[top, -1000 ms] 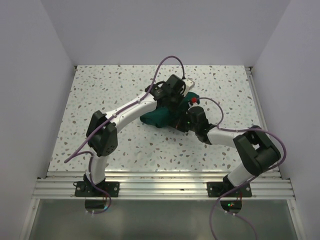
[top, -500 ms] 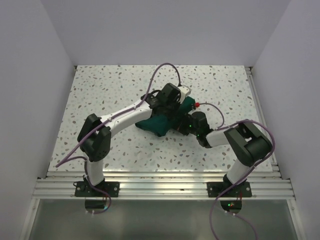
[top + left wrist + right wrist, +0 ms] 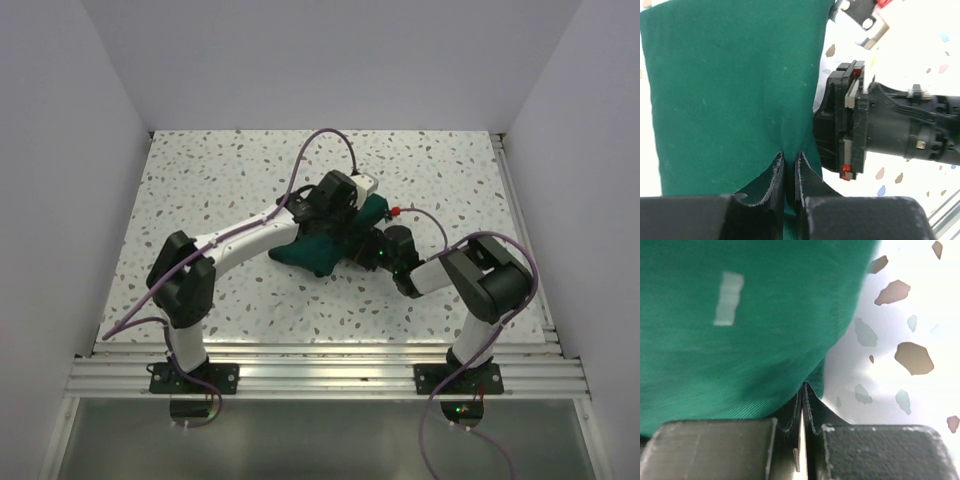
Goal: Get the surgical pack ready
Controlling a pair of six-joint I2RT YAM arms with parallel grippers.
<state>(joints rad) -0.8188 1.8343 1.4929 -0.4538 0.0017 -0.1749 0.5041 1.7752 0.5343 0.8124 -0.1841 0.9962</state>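
Green cloth [image 3: 318, 251] pulled nearer, left gripper [image 3: 788, 165], right gripper [image 3: 803, 392] still pinching it

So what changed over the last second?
The left gripper slid slightly toward the near left, and its elbow moved out left. The right gripper barely moved, while its elbow swung inward. The cloth shifted a bit near-left with them. Both grippers are shut on the cloth, with no release seen. The table is unchanged.
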